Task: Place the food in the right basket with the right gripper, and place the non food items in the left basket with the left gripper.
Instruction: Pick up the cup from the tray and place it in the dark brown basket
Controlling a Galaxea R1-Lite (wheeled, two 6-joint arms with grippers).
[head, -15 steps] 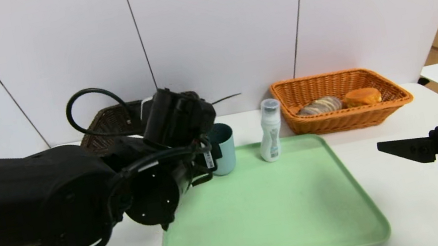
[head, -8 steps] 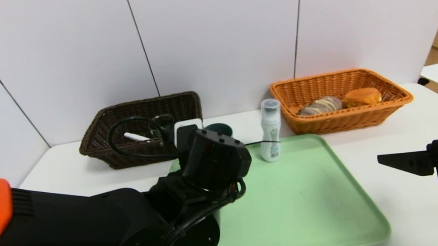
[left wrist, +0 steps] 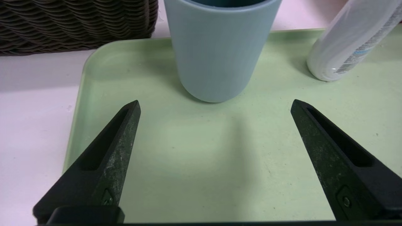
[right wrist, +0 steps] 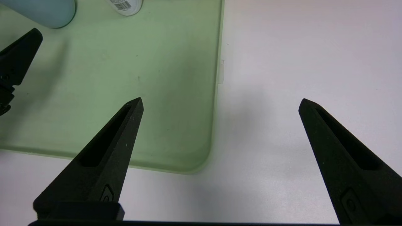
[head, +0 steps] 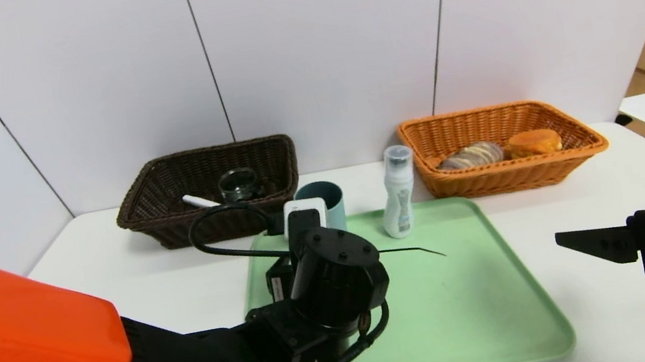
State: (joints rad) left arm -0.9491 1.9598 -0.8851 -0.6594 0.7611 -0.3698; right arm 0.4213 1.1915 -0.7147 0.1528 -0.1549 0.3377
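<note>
Hovering low over the tray [left wrist: 201,175], the left claw [left wrist: 215,105] has its tips spread wide, the cup [left wrist: 220,50] dead ahead between them. Trouble: the bottle [left wrist: 351,40] stands just beyond one tip, and a wide approach could topple it. The right claw [right wrist: 220,103] waits apart over the tabletop [right wrist: 298,62], also spread.

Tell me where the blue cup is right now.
In the head view the blue cup stands upright at the green tray's far left corner, between the dark basket and the white bottle, just ahead of the open left gripper.
</note>
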